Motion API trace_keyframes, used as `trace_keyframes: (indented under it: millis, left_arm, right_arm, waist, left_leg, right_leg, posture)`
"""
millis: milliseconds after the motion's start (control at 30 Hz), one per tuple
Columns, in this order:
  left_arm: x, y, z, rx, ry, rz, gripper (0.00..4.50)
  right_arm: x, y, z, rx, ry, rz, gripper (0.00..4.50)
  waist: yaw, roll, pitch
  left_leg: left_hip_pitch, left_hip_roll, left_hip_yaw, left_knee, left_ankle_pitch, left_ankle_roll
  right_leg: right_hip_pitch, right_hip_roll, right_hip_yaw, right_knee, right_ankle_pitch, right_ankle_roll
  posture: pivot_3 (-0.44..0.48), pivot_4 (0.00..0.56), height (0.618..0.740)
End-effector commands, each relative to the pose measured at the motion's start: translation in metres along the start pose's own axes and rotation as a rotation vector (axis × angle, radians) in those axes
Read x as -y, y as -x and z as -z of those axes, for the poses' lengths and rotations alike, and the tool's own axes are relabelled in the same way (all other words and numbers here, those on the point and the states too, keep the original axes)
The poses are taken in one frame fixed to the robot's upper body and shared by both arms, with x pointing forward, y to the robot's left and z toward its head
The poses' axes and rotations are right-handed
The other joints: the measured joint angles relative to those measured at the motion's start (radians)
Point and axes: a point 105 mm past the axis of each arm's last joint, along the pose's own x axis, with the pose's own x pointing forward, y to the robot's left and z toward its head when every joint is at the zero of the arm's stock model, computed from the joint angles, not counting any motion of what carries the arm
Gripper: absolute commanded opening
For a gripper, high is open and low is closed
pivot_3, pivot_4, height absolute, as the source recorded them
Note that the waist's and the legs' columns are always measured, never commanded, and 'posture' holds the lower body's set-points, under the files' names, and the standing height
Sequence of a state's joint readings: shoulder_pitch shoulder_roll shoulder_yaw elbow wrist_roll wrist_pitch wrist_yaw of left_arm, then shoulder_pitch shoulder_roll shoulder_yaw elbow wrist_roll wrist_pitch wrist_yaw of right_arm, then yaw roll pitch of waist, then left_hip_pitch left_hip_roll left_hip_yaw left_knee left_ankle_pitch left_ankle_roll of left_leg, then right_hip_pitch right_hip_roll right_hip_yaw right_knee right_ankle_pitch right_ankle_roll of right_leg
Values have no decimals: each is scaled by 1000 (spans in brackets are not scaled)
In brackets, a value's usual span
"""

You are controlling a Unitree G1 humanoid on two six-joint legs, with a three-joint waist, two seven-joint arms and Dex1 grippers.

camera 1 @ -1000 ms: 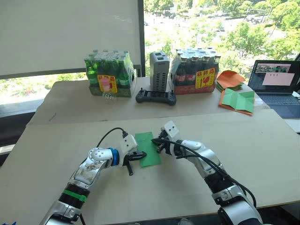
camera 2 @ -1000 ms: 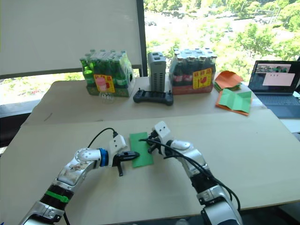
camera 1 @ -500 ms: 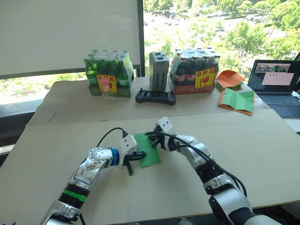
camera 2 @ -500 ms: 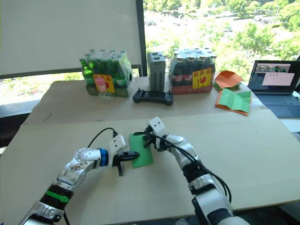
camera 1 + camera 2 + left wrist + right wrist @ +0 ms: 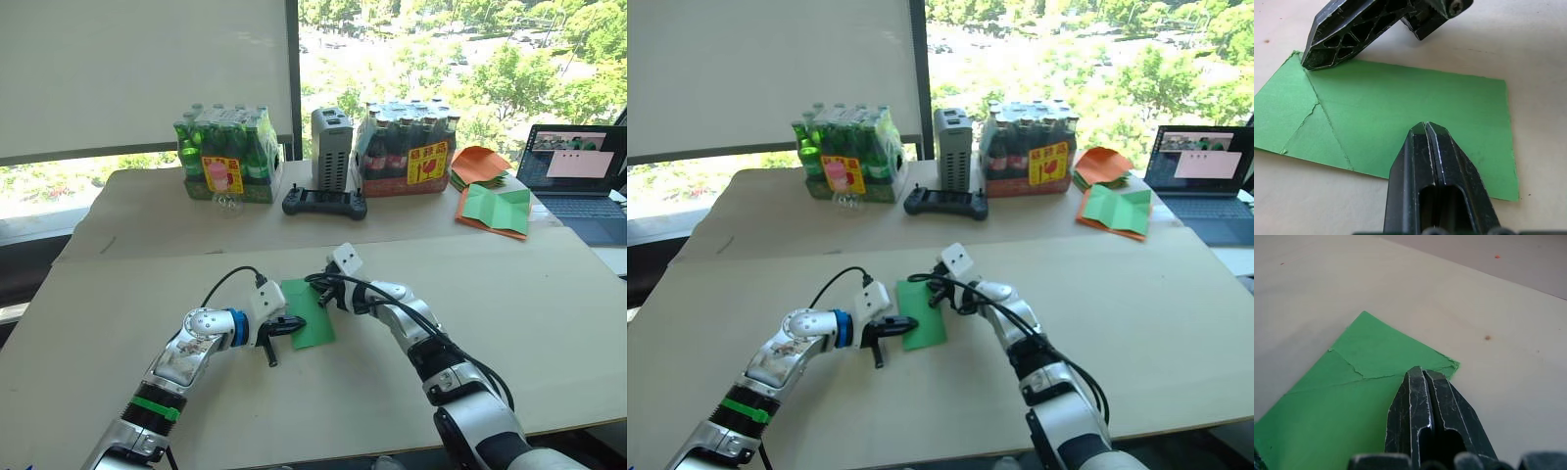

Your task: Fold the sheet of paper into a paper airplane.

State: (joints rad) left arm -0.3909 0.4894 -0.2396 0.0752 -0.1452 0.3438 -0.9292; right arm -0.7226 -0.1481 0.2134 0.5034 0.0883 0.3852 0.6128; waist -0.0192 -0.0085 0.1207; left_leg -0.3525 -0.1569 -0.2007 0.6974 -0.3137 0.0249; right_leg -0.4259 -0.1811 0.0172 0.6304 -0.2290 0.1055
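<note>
Sheet of paper (image 5: pixel 310 311): bright green, folded with visible creases, lay flat on the table (image 5: pixel 549 294), in front of the black controller (image 5: pixel 325 203). Left gripper (image 5: pixel 1426 128): fingers closed together, tips pressing the sheet's near-left edge. Right gripper (image 5: pixel 1421 372): fingers closed, tips on the sheet's far corner

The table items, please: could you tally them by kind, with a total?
Bottle packs: 2
Green folded sheet of paper: 1
Orange-edged paper stack: 1
Orange paper pile: 1
Controller: 1
Grey box: 1
Laptop: 1
Clear pink-topped container: 1
Total: 9
</note>
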Motion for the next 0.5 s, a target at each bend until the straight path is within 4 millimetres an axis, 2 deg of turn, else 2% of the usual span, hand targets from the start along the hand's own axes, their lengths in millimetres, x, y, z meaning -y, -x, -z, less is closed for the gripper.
trace_keyframes:
  millis: [33, 267, 500]
  left_arm:
    - [1, 0, 9, -47, -2, 1, 0]
    - [2, -1, 9, -48, -4, 6, 0]
    - [2, -1, 9, -49, -8, 9, 0]
  right_arm:
    - [-9, 7, 11, -34, 0, -35, 45]
    - [-16, 24, 18, -55, -3, -38, 45]
    - [-32, 39, 29, -94, -13, -69, 45]
  waist:
    - [1, 0, 0]
    - [2, 0, 0]
    - [5, 0, 0]
  left_leg:
    - [0, 0, 0, 0, 0, 0]
    - [0, 0, 0, 0, 0, 0]
    - [0, 0, 0, 0, 0, 0]
  right_leg:
    - [0, 0, 0, 0, 0, 0]
    - [0, 0, 0, 0, 0, 0]
    - [0, 0, 0, -1, 0, 0]
  posture:
    - [0, 150, 728]
    - [0, 150, 728]
    - [0, 150, 728]
